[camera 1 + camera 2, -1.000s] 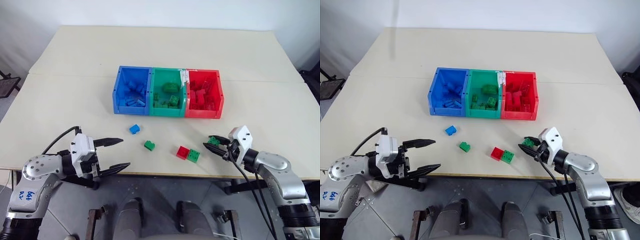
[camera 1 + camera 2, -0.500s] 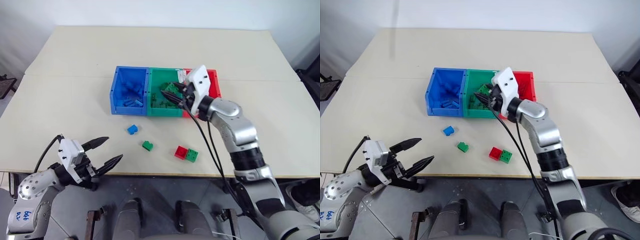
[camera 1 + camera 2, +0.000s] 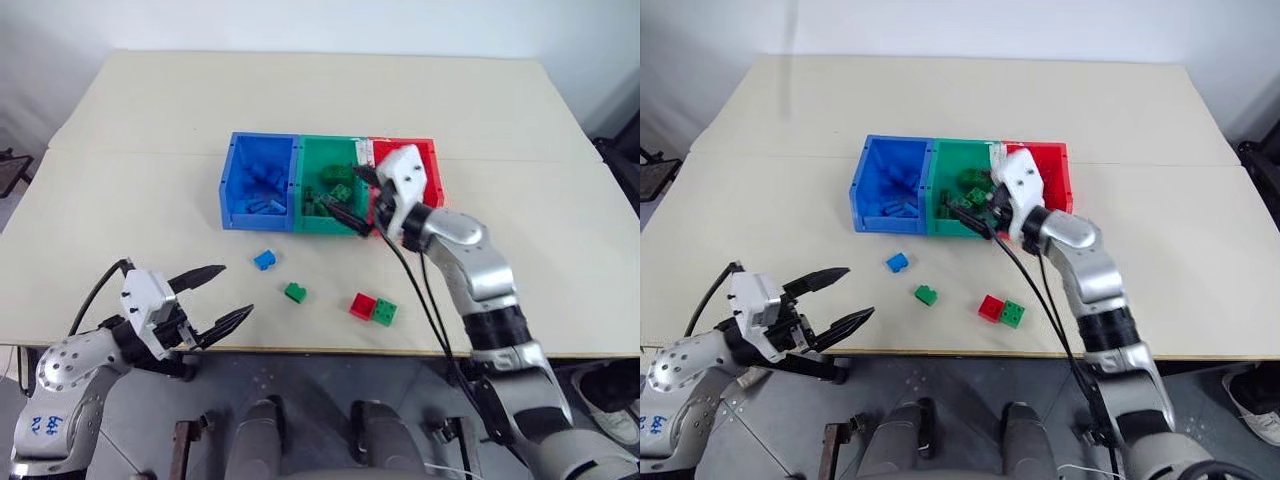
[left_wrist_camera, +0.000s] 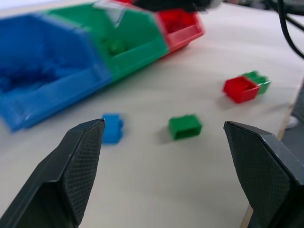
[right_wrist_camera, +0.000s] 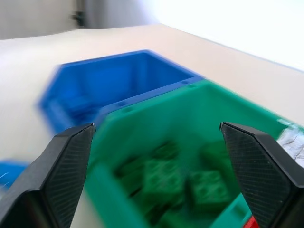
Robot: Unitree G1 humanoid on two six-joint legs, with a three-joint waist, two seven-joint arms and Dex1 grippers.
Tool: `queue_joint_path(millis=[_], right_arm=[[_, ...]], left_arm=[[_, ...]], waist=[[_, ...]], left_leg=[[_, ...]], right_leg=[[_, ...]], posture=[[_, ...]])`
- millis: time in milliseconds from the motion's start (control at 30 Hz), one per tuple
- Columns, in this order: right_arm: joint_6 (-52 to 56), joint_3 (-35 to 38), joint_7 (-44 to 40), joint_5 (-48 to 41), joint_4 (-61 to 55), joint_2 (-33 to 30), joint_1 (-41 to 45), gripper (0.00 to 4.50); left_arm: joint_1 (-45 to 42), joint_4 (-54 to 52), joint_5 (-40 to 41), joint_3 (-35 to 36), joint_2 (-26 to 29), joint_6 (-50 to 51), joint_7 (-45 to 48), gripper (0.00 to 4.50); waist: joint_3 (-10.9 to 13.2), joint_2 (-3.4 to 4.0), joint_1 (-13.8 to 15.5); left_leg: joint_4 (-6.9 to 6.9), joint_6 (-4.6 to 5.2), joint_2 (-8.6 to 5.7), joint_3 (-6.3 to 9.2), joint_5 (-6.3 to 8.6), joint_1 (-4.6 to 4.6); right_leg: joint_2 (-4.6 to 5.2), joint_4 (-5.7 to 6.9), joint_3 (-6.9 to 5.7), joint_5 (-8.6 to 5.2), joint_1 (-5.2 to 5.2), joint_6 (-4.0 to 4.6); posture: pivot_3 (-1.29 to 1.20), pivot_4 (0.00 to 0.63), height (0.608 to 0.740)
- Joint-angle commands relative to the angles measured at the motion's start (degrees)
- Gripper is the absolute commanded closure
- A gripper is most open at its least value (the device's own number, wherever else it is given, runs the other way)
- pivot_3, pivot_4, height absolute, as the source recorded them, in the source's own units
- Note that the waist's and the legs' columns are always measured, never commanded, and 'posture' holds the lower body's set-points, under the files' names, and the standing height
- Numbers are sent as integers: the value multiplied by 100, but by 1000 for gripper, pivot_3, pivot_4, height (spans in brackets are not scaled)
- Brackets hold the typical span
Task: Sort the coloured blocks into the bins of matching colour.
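Note:
Three joined bins stand mid-table: blue point(image 3: 232, 190), green point(image 3: 320, 224) and red point(image 3: 436, 170). My right gripper point(image 3: 340, 187) hovers over the green bin, open and empty; below its spread fingers lie several green blocks point(image 5: 166, 175) inside the bin. On the table in front of the bins lie a blue block point(image 3: 265, 260), a green block point(image 3: 296, 292), and a red block point(image 3: 363, 305) touching another green block point(image 3: 384, 311). My left gripper point(image 3: 237, 290) is open and empty at the table's near left edge, pointing toward the loose blocks.
The blue and red bins each hold several blocks of their own colour. The table's near edge point(image 3: 400, 350) runs just in front of the loose blocks. Black cables point(image 3: 430, 300) hang from my right arm above the red and green pair.
My right gripper carried a green block from the near right up to the green bin and has now opened; the block is no longer between its fingers. The left gripper stays open.

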State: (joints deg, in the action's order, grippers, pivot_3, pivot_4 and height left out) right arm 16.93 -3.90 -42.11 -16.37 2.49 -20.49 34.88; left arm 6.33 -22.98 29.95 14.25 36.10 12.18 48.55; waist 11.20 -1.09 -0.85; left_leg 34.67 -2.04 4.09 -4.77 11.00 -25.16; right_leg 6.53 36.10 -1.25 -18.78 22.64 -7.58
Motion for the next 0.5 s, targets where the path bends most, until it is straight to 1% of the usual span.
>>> queue_joint_path(millis=[33,100,133,233,300,333,400,500], right_arm=[[-276,797,-831,-531,-1056,-894,-1034,56],[-439,1127,-1097,-729,-1321,-1246,-1556,56],[-566,1421,-1228,-850,-1364,-1407,-1891,56],[-1033,2188,-1922,-1091,-1436,-1903,-2978,56],[-1143,2603,-2154,-1181,-1423,-2111,-3606,56],[-1189,2783,-2259,-1198,-1351,-2203,-3888,18],[-1440,2976,-2542,-1131,-1138,-2360,-4303,18],[-1542,3055,-2624,-1159,-939,-2404,-4485,18]], left_arm=[[-493,363,-212,-486,204,-266,617,235],[-736,617,-354,-723,257,-442,889,235],[-925,802,-432,-878,241,-532,1026,235],[-1521,1312,-510,-1327,129,-568,1397,235],[-1874,1572,-575,-1582,27,-554,1539,235],[-2037,1685,-585,-1675,-50,-550,1587,117],[-2292,1844,-571,-1806,-176,-525,1677,117],[-2502,2002,-611,-1931,-263,-573,1825,117]], waist=[[0,0,61],[-1,0,93],[-1,-1,79],[-2,-1,75],[-2,0,95],[-2,0,95],[-2,0,88],[-2,-1,43]], left_leg=[[-1,2,0,-2,2,1],[3,7,-4,-11,8,4],[4,8,-4,-16,10,4],[4,3,2,-23,13,12],[6,0,7,-25,15,16],[8,-1,8,-26,15,17],[23,-2,9,-27,17,16],[42,4,12,-35,25,21]], right_leg=[[1,-11,0,0,-5,0],[3,-16,1,1,-8,-1],[3,-21,3,1,-7,-1],[-1,-20,6,1,-8,-2],[-6,-20,4,2,-13,-3],[-7,-21,4,2,-13,-3],[-8,-18,6,2,-14,-5],[-10,-16,15,7,-21,-14]], posture=[[0,150,740],[0,150,740],[0,150,740],[0,150,740],[0,150,740],[0,150,740],[0,150,740],[0,150,740]])
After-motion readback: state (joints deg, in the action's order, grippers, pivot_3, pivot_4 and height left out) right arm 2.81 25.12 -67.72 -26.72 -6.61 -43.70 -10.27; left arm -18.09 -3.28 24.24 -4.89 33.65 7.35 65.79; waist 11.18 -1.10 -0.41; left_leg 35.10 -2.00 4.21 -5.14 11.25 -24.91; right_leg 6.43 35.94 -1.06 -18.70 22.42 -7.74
